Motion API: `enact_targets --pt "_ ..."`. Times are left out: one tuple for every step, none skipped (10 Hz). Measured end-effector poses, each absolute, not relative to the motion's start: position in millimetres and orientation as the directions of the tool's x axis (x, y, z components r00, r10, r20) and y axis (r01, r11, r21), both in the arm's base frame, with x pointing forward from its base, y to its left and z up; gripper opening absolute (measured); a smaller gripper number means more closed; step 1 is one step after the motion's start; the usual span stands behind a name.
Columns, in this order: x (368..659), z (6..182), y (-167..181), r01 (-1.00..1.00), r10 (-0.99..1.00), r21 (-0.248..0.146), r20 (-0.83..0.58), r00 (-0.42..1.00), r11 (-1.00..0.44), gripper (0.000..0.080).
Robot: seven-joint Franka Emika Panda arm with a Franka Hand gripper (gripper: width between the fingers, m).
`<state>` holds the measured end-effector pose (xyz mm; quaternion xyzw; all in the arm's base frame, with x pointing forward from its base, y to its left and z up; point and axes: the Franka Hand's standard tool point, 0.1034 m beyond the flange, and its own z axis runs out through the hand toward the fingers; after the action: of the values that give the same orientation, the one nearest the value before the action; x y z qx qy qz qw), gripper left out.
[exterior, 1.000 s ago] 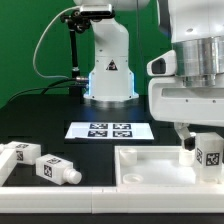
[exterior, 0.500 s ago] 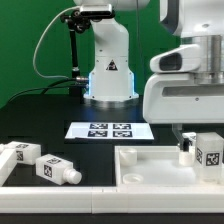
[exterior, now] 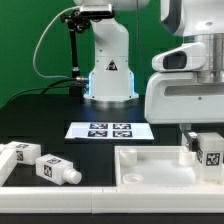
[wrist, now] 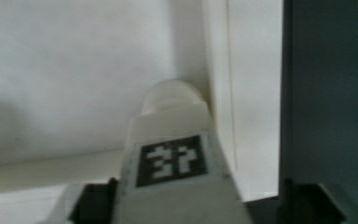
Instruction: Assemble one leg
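A white leg point(exterior: 208, 152) with a black-and-white tag stands between my gripper's point(exterior: 198, 143) open fingers at the exterior view's right. It stands on the right end of the large white rimmed panel point(exterior: 150, 165). In the wrist view the leg point(wrist: 176, 150) runs out from between the two dark fingers point(wrist: 101, 198), tag facing the camera, its tip next to the panel's rim point(wrist: 220, 70).
Two more tagged white legs point(exterior: 55, 168) point(exterior: 15, 155) lie on the black table at the exterior view's left. The marker board point(exterior: 105, 130) lies behind the panel. The arm's white base point(exterior: 108, 70) stands at the back.
The gripper has shifted slightly toward the exterior view's right. The wrist housing looms about as large in view as before.
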<state>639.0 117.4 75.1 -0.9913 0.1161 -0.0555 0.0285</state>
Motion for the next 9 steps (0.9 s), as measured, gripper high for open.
enact_targets --pt "638.9 75.0 116.6 -0.321 -0.327 -0.077 0.097 0.94 -0.944 0.0289" --pt "638.8 75.1 116.5 -0.426 -0.433 -0.086 0.089 0.897 -0.901 0.0289" --pt "638.1 74.7 116.6 -0.582 -0.59 -0.099 0.076 0.804 -0.807 0.0289" --pt "637.0 73.4 117.0 -0.692 -0.7 -0.112 0.069 0.71 -0.713 0.0289" --pt "637.1 72.8 117.3 -0.798 -0.809 -0.136 0.047 0.586 -0.587 0.0289" --pt "637.7 72.4 115.5 -0.887 -0.9 -0.164 0.016 0.436 -0.432 0.0289" --pt "637.9 72.6 113.4 -0.927 -0.941 -0.177 -0.023 0.339 -0.33 0.0289" --pt "637.9 72.4 112.2 -0.954 -0.966 -0.183 -0.057 0.251 -0.237 0.0289" --pt "637.6 72.4 112.8 -0.956 -0.967 -0.181 -0.058 0.246 -0.232 0.0289"
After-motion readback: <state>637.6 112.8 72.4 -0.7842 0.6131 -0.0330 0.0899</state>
